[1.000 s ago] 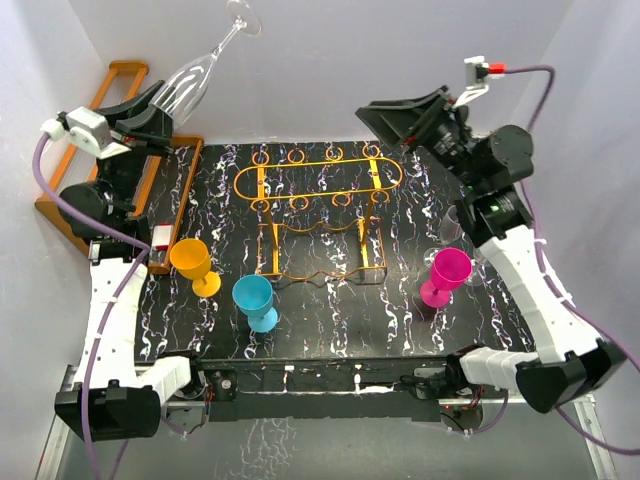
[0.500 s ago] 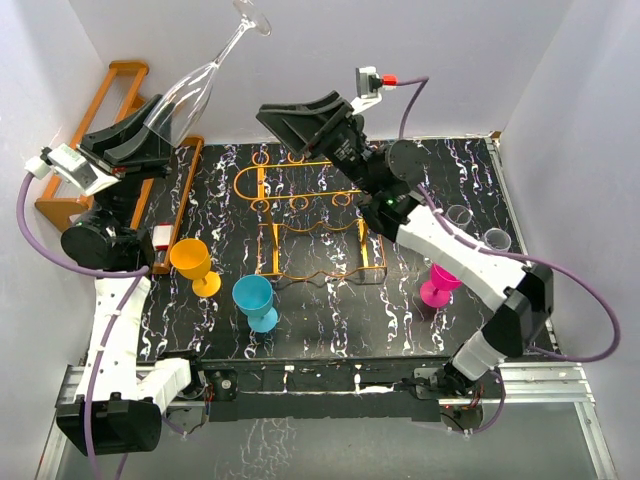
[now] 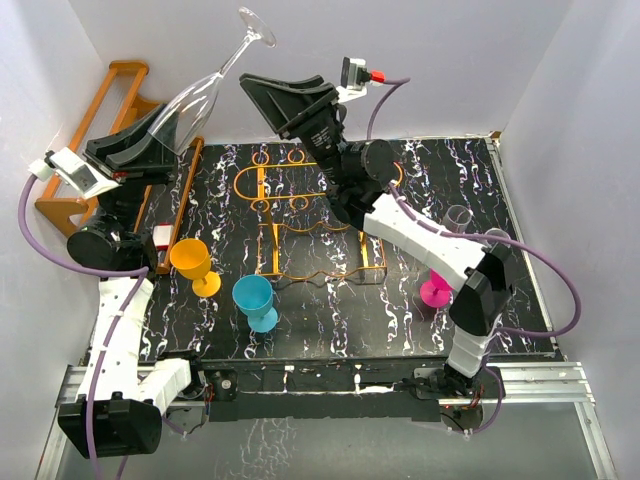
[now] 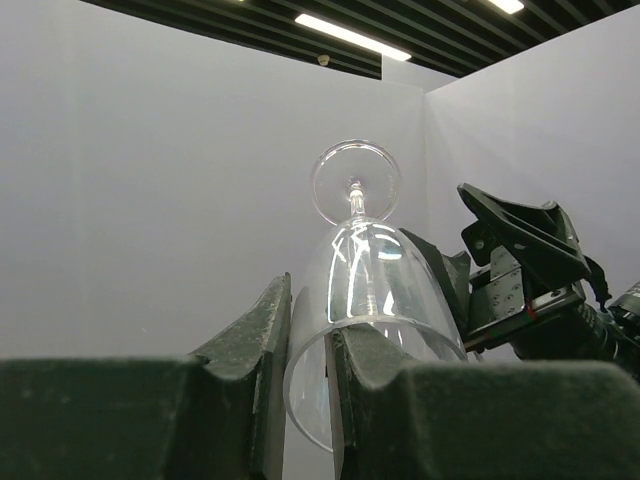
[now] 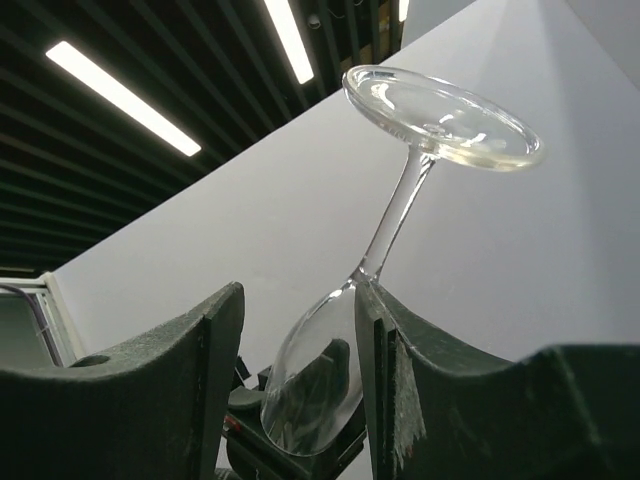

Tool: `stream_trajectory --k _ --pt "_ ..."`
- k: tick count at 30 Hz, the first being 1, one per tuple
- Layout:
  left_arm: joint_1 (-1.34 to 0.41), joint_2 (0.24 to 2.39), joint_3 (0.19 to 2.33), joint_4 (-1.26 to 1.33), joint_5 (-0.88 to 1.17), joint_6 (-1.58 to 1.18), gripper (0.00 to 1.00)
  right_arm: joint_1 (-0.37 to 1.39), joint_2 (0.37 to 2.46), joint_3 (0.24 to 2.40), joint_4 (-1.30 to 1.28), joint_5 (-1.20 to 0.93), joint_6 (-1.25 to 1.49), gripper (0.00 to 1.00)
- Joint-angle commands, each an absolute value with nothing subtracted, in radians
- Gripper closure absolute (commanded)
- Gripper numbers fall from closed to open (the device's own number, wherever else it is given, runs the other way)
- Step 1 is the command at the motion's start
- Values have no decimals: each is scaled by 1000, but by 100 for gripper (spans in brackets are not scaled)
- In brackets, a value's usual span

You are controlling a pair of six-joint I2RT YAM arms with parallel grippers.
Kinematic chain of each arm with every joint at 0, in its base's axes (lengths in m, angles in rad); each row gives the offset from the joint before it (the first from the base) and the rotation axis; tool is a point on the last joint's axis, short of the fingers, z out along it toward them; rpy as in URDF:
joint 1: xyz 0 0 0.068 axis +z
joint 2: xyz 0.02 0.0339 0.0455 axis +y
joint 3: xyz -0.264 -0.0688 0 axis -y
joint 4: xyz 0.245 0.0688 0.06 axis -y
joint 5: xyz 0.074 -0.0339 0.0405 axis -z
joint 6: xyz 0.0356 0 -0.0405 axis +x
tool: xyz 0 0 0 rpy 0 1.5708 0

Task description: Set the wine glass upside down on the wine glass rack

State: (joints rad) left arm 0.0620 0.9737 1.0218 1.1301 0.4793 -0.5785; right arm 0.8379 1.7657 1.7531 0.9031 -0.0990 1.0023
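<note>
Tilted wine glass (image 3: 190,98), foot up and far-right, bowl clamped in left gripper (image 4: 308,302) — right gripper (image 5: 298,305) stands open.

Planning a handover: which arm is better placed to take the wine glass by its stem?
Right. The right jaws stand open right at the wine glass stem; the left jaws are shut on its bowl.

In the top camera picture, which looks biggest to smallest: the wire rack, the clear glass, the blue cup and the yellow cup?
1. The wine glass rack.
2. The clear wine glass, but it is lifted nearer the camera, so that is unsure.
3. The blue cup and the yellow cup look about alike.
</note>
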Motion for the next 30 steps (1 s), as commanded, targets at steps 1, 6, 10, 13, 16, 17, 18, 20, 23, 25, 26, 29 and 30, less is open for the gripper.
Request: stream_trajectory --k 1,6,10,13,16,17,18,20,23,25,26,29,30 --pt "63 948 1015 1199 479 -601 100 849 1814 1840 966 -63 1025 50" --pt "63 951 1017 1199 480 -621 100 852 1850 1869 954 -52 1050 49" --pt "63 950 1017 1199 490 -621 100 854 1859 1868 946 -40 1052 48" --pt "62 950 1014 1189 503 -625 100 854 1865 1860 988 -37 1061 45" --pt "62 947 995 1185 516 -630 100 854 1882 1881 1000 -41 1076 45" --pt "62 947 991 1184 518 -633 100 854 1889 1890 1001 -43 1082 45" --pt "63 946 986 1185 519 -633 100 854 1897 1898 1005 -47 1087 47" --pt "62 947 979 1187 522 -640 100 853 1911 1917 1006 -53 1092 49" --pt "63 947 972 1190 527 -650 100 854 1925 1932 1005 -57 1097 53" --pt "63 945 967 1191 529 -648 100 854 1929 1932 1011 -59 1096 59" --pt "63 946 964 1190 528 -645 100 854 1932 1931 1012 -60 1100 64" --pt "62 946 960 1189 528 -640 100 854 1937 1931 1012 -64 1105 77" --pt "62 946 960 1188 529 -641 100 854 1937 1930 1010 -63 1106 84"
